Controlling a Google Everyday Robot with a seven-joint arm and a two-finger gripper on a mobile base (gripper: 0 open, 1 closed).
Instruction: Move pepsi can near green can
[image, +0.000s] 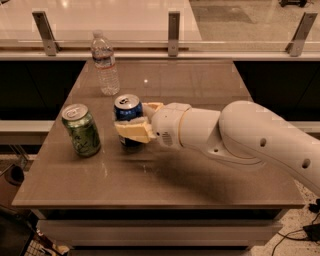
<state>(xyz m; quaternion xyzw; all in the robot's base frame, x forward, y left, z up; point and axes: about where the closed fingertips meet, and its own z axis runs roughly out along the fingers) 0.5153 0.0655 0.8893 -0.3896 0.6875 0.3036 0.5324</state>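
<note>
A: Where are things?
B: Green can (81, 130) at the left of the counter (175, 175); near it, not touching, the pepsi can (127, 106) — the pincer (132, 119) is opening around it, a finger either side.
A: How to finish well?
B: Ease it left, upright, stopping short of a knock.
A: Anything in the way?
B: Nothing between them — the water bottle (106, 65) stands well behind.

You're looking at what reads as an office or lab test space, not a home: a plain brown worktop (165, 175) backed along its far edge by a glass rail on metal posts (173, 27), polished floor beyond, cables (300, 231) on the floor off the near right corner. The hand (133, 121) is opening around the pepsi can (126, 107) left of centre.
</note>
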